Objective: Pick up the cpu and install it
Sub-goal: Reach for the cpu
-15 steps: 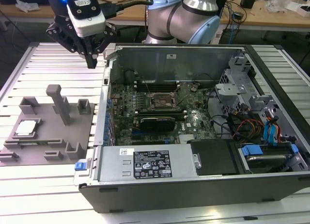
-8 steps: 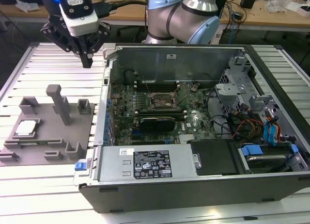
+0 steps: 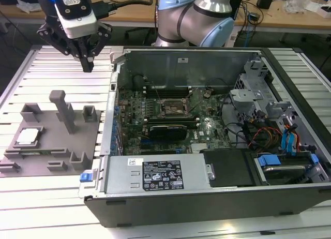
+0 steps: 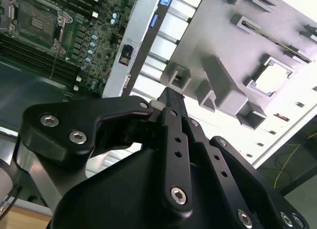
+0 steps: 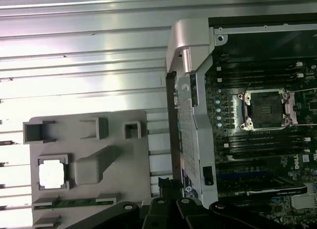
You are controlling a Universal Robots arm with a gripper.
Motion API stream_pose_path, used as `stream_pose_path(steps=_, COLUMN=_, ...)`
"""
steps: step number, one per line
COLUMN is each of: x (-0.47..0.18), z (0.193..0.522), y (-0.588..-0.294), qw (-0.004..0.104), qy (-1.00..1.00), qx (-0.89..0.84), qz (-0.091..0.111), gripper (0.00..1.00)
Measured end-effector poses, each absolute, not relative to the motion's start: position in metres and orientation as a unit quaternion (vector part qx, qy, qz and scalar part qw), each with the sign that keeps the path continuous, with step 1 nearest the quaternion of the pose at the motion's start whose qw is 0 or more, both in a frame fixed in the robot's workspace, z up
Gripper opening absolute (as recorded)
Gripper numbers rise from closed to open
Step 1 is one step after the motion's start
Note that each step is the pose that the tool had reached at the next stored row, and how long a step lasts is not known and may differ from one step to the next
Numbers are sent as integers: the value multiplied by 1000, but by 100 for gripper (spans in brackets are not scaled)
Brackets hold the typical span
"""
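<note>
We found the cpu lying flat, metal top up, in a shallow square nest on the grey fixture plate, toward the exterior view's left. It was well apart from the open computer case and the bare socket on the motherboard inside it. The gripper hung above the slatted table beyond the plate's far edge, near the case wall, its fingers drawn together on nothing and well apart from the chip. We judged the cpu light and stiff, a thin square whose smooth lid would be slick under the pads, with an underside we could not see and took to be delicate. The nest's low walls sat just beside its rim, leaving little edge free. We judged the soundest hold to be across two opposite edges, fingers straight down, squeeze gentle, chip kept level. Whether the walls left room for fingertips we could not tell.
</note>
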State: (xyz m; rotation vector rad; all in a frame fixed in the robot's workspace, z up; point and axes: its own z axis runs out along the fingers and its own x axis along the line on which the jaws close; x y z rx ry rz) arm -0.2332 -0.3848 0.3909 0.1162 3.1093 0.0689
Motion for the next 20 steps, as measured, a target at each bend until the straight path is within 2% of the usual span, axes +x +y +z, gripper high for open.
stream_pose_path(steps=20, x=-279, z=387, y=-382, qw=15, qy=999, qx=37, qz=22, gripper=11)
